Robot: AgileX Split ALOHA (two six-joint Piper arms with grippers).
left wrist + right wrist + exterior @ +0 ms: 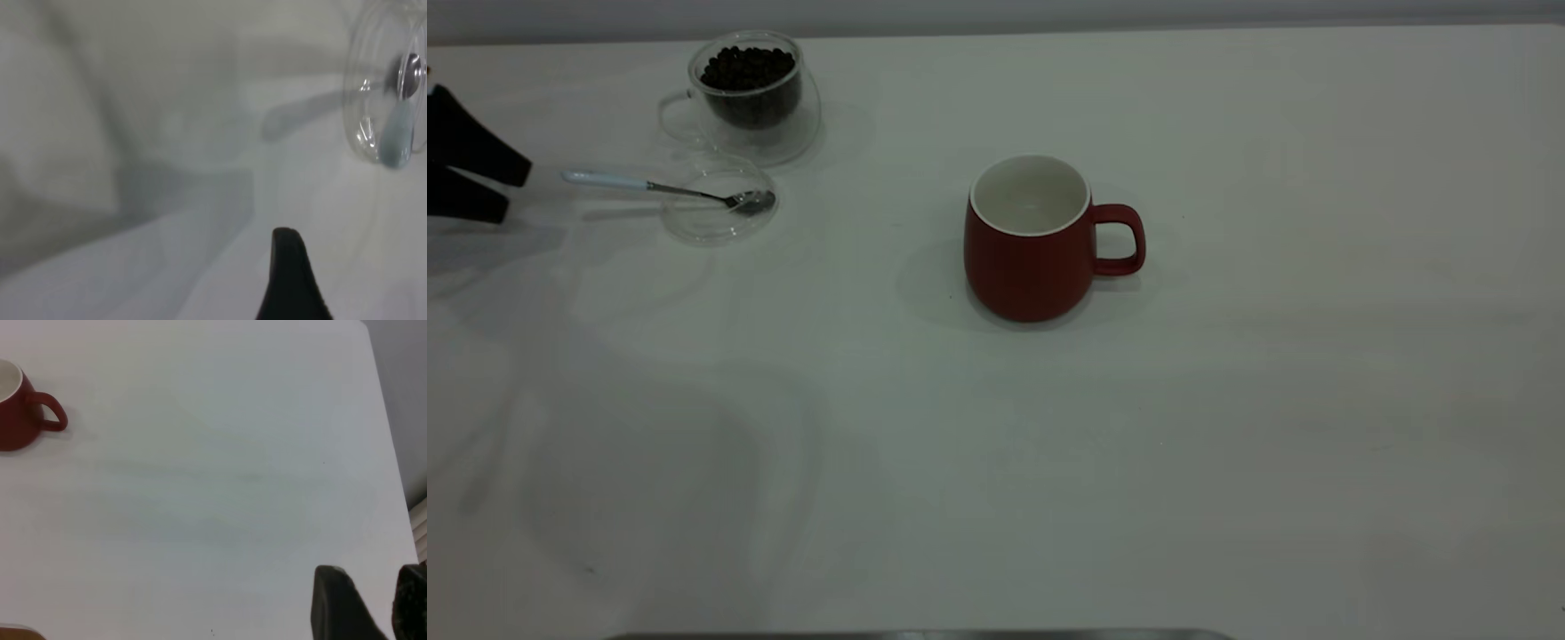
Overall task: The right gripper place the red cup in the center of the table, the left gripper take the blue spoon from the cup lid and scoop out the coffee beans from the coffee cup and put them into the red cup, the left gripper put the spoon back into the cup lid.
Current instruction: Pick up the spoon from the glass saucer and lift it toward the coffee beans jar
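Observation:
The red cup (1032,240) stands upright and empty near the middle of the table (1227,400), handle to the right; it also shows in the right wrist view (17,413). The blue spoon (618,181) lies with its bowl in the cup lid (703,227) and its handle pointing left; both show in the left wrist view, spoon (398,137) and lid (363,87). The coffee cup (783,133) behind the lid holds the coffee beans (747,67). My left gripper (514,191) is open and empty, just left of the spoon's handle. My right gripper (371,577) is part shut and empty, far right of the red cup.
The table's far edge runs just behind the coffee cup. The table's right edge (387,440) shows near my right gripper. A grey strip (916,635) lies along the near edge.

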